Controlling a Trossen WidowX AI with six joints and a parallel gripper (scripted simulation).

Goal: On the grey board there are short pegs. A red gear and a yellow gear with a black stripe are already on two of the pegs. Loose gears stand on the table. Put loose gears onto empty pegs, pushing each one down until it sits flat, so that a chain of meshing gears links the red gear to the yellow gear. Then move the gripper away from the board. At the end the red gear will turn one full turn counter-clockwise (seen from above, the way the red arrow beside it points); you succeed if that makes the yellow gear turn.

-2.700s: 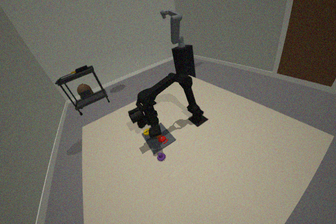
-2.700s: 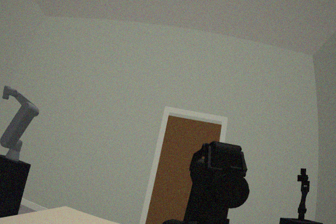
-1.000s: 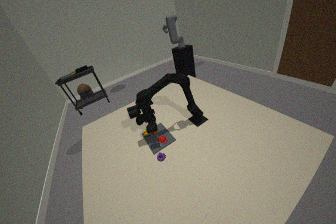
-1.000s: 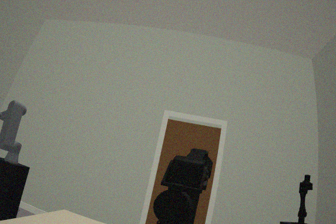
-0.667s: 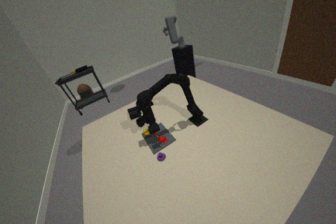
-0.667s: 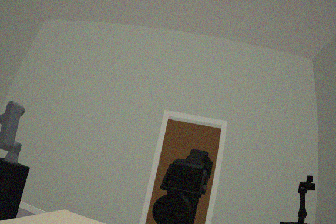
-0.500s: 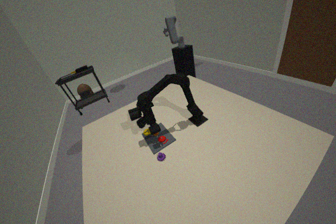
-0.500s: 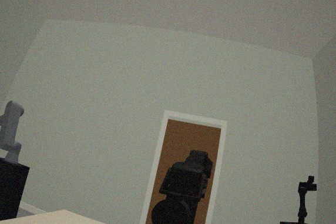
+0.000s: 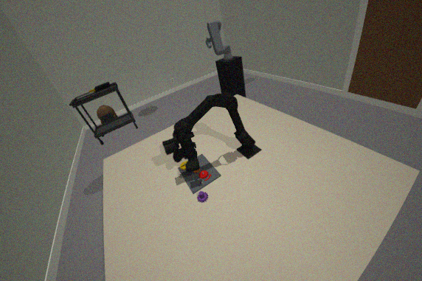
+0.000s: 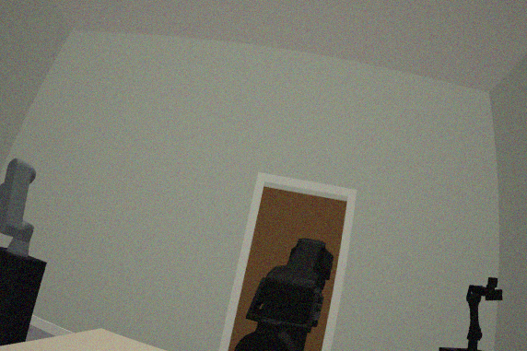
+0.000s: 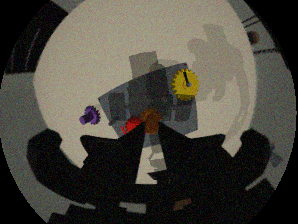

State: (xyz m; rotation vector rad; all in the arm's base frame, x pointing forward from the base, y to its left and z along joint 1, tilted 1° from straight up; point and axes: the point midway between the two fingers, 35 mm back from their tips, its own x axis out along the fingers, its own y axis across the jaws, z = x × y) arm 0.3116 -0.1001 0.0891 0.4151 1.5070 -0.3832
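Note:
The grey board (image 9: 214, 175) (image 11: 141, 89) lies on the table. The red gear (image 9: 203, 174) (image 11: 132, 124) and the yellow gear (image 9: 183, 165) (image 11: 182, 84) with a black stripe are on it. My gripper (image 11: 150, 124) is shut on an orange gear (image 11: 151, 120) and holds it at the board, between the red gear and the yellow gear. In the top view most of the orange gear is hidden by the fingers. Whether it sits on a peg or above one I cannot tell. A loose purple gear (image 9: 202, 196) (image 11: 91, 115) stands on the table just off the board, on the red gear's side.
The arm's base (image 9: 248, 150) stands on the table behind the board. Off the table are a dark cart (image 9: 116, 125) and a grey arm on a black pedestal (image 9: 231, 76) (image 10: 18, 298). Shadows of the arm fall across the board, and no pegs can be made out.

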